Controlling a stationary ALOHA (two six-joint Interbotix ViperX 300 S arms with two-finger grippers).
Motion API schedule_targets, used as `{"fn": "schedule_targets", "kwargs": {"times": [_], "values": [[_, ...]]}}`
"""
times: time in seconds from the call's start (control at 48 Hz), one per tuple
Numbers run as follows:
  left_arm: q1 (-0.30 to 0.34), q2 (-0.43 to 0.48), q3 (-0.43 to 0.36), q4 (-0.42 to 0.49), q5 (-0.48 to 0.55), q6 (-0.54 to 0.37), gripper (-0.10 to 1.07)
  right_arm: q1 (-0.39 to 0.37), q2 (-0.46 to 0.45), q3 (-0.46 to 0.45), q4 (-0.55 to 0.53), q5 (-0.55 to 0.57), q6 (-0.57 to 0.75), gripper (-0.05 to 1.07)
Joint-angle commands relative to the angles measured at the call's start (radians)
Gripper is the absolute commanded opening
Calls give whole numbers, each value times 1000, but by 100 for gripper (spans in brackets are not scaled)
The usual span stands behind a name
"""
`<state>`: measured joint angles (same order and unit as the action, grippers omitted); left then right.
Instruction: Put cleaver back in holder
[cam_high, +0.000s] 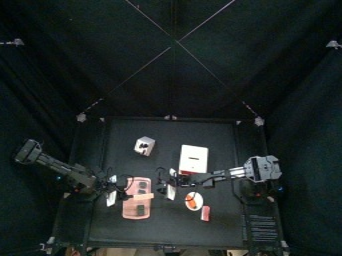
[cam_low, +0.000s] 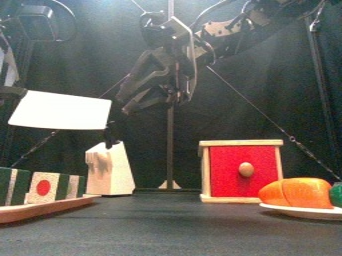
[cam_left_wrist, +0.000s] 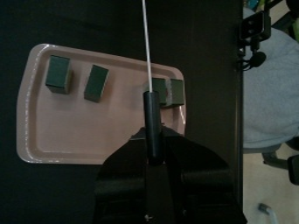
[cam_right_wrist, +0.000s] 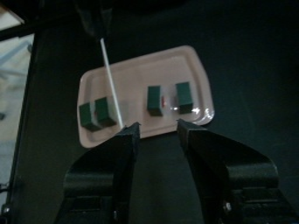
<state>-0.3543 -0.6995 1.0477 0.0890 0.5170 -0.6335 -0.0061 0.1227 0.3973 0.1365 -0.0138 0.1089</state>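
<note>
The cleaver hangs in the air at the left, its broad white blade tilted and its black handle clamped in my left gripper. In the left wrist view the blade shows edge-on as a thin white line above the pink tray. The holder, a small white block, stands on the table below and right of the blade; from above the holder sits left of centre. My right gripper is open to the right of the tray with nothing between its jaws.
A long pink tray with several small green blocks lies at the front left. The red-fronted white box stands right of the holder. A plate with an orange item sits at the front right.
</note>
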Motion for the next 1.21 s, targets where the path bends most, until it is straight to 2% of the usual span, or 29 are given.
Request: {"fn": "schedule_targets", "kwargs": {"times": [0.0, 0.167, 0.292, 0.417, 0.521, 0.646, 0.771, 0.958, 1.188], "values": [[8, -2, -72, -3, 58, 0, 25, -37, -60, -2, 9, -25, -2, 77], [25, -2, -158, -3, 202, -5, 25, -87, -81, 23, 17, -49, -2, 76], [74, -3, -213, -5, 307, -15, 25, -121, -87, 34, 17, -84, -2, 71], [120, -12, -270, -9, 380, -61, 25, -160, -87, 31, 14, -98, -3, 59], [166, -25, -319, 5, 465, -138, 25, -193, -83, 26, 17, -114, -2, 49], [225, -29, -377, 34, 612, -218, 25, -258, -67, 18, 17, -149, -2, 38], [276, -31, -433, 55, 736, -259, 25, -308, -34, 5, 29, -179, -2, 30], [367, -28, -469, 54, 770, -279, 25, -356, 71, -66, 40, -198, -2, 23], [468, -17, -499, 54, 818, -288, 25, -397, 160, -144, 32, -204, -3, 23]]}}
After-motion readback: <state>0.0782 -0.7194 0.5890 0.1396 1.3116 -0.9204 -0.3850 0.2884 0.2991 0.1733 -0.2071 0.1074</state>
